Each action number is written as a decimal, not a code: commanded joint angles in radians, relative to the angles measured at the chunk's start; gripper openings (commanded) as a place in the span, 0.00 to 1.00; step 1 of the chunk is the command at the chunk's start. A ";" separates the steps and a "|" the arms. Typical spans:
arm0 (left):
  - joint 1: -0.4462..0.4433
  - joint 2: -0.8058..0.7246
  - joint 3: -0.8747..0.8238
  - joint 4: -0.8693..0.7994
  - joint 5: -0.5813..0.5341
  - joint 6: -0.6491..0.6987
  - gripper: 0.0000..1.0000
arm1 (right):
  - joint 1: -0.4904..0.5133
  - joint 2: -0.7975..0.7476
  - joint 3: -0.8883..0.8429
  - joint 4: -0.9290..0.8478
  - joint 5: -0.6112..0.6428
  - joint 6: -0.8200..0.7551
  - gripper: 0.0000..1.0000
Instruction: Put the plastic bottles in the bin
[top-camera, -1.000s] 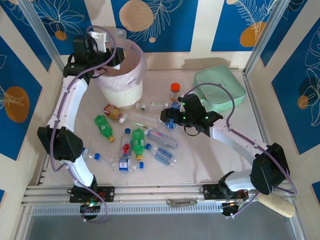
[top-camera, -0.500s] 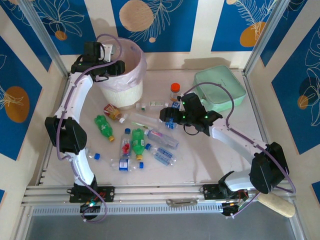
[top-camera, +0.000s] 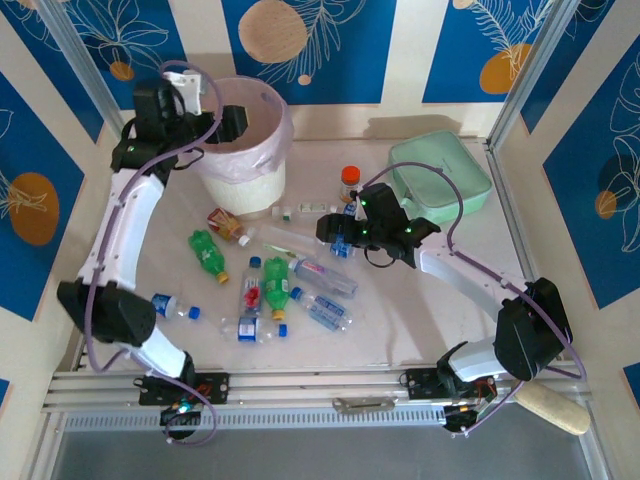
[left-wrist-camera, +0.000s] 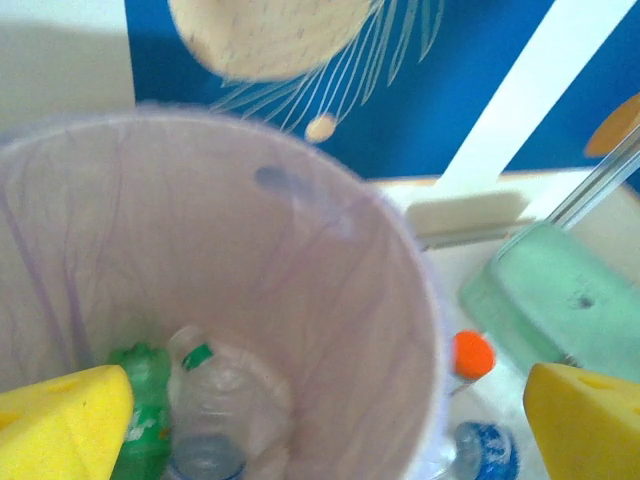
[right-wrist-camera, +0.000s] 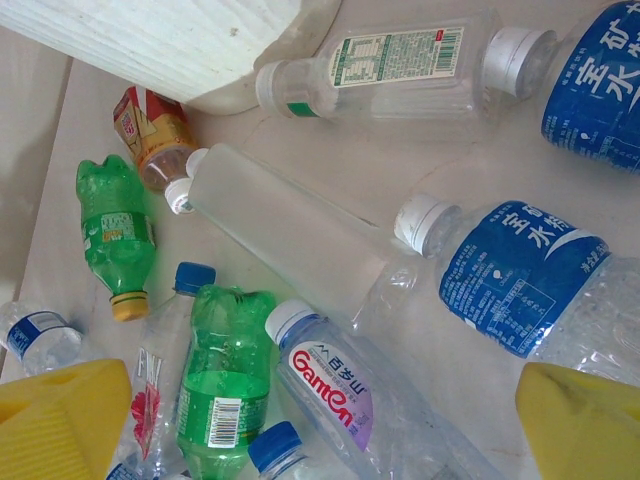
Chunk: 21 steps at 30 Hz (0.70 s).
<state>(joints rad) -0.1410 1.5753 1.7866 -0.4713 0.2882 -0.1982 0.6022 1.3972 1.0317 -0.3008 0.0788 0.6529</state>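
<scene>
Left gripper (left-wrist-camera: 320, 425) hangs over the bin (left-wrist-camera: 330, 300), jaws wide apart and empty; right gripper (right-wrist-camera: 320, 420), jaws likewise wide and empty, hovers above plastic bottles (right-wrist-camera: 500, 275) lying on the counter (right-wrist-camera: 400, 165)

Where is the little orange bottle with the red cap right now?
In the top view, the short orange bottle with a red cap stands at the table's far side, between the tall white bin and the flat mint-green case, nearer the case.

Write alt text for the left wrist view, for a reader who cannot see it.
A green bottle and a clear bottle lie at the bottom of the pink-lined bin, seen from above. The left gripper hangs open over it; a mint-green case sits beyond the rim.
</scene>
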 joint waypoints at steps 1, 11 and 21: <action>-0.008 -0.121 -0.123 0.148 0.070 -0.083 1.00 | 0.005 -0.019 0.016 -0.018 -0.014 -0.031 0.99; -0.012 -0.518 -0.720 0.434 0.111 -0.291 1.00 | 0.063 0.016 0.026 -0.100 -0.083 -0.160 0.99; -0.032 -0.660 -1.146 0.585 0.111 -0.506 1.00 | 0.304 0.117 0.096 -0.338 -0.046 -0.346 0.93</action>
<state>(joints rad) -0.1562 0.9188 0.7040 0.0097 0.3824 -0.6056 0.8536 1.4811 1.0843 -0.5282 0.0261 0.3904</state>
